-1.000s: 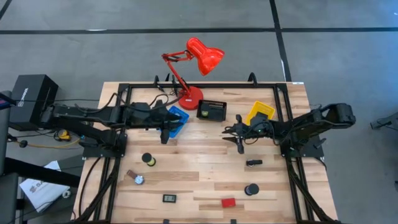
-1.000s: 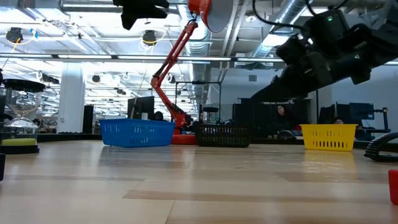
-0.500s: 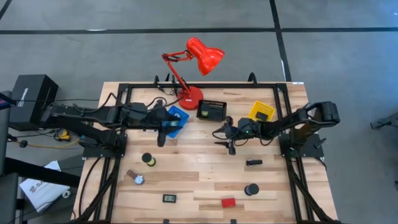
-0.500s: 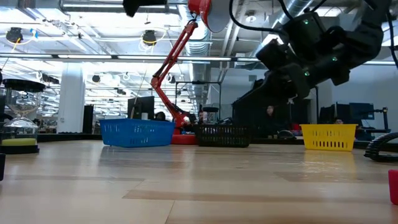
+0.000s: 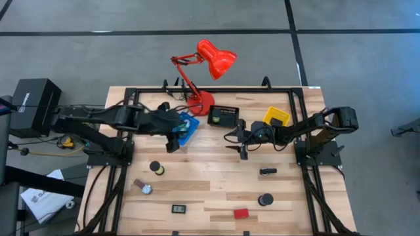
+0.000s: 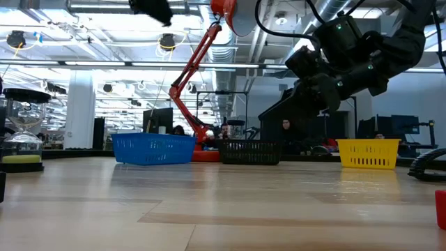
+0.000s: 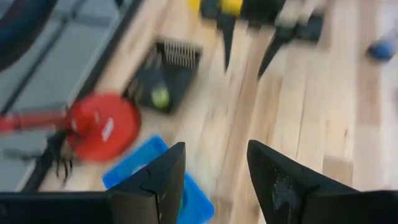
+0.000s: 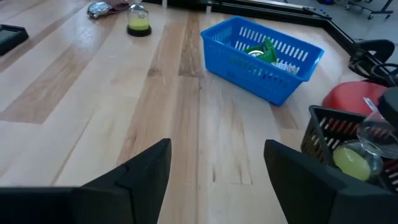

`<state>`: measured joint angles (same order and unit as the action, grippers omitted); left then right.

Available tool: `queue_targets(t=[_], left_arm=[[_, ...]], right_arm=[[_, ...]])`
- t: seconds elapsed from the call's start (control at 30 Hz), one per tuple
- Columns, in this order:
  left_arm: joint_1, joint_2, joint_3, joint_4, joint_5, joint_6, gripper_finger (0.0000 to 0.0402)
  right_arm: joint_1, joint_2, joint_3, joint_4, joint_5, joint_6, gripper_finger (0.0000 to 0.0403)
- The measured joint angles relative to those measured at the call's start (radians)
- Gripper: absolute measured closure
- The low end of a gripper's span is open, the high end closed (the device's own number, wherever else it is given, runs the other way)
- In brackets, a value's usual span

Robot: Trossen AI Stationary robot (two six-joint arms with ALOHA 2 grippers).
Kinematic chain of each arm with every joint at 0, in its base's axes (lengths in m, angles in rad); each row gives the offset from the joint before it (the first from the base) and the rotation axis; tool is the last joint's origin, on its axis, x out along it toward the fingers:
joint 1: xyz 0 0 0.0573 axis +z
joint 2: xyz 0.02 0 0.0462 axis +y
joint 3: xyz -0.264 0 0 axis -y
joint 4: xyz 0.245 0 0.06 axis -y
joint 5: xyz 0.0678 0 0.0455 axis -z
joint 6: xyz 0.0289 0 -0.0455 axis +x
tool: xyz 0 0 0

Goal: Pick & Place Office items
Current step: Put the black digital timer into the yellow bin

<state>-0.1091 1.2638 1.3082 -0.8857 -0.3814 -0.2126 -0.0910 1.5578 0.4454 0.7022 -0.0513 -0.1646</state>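
Hovering empty, fingers spread, left hand [image 5: 174, 141] over blue bin [image 5: 188, 129]; right hand [image 5: 241, 145] likewise, mid-table.

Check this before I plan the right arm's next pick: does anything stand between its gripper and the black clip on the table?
Nothing visible does. The right gripper, fingers open, hangs above bare wood, and only bare wood lies between it and the black clip.

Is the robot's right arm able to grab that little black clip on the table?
Probably yes. The right pincer hangs open above bare wood, and the black clip lies alone nearby on the table, with nothing between them. It would only need to swing right, toward the front, and lower.
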Motion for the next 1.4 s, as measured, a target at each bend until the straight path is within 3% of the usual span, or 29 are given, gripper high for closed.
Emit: queue_targets(t=[0.17,0.33,0.57,1.17,1.4], left_arm=[[-0.024,0.095,-0.001,-0.065,0.032,-0.031,0.0233],[-0.050,0.170,-0.012,-0.050,0.156,-0.032,0.0234],[-0.121,0.259,-0.013,-0.032,0.173,-0.042,0.0234],[-0.421,0.481,-0.013,0.081,0.296,-0.472,0.0233],[-0.500,0.559,-0.013,0.099,0.353,-0.476,0.0198]], right_arm=[[0.001,0.000,0.000,-0.036,0.000,0.026,0.0154],[0.011,0.000,0.000,-0.037,0.000,0.034,0.0154],[0.037,0.000,0.000,-0.038,-0.001,0.034,0.0154],[0.044,0.000,0.000,-0.037,-0.001,0.082,0.0154],[0.086,0.000,0.000,-0.039,-0.002,0.133,0.0154]])
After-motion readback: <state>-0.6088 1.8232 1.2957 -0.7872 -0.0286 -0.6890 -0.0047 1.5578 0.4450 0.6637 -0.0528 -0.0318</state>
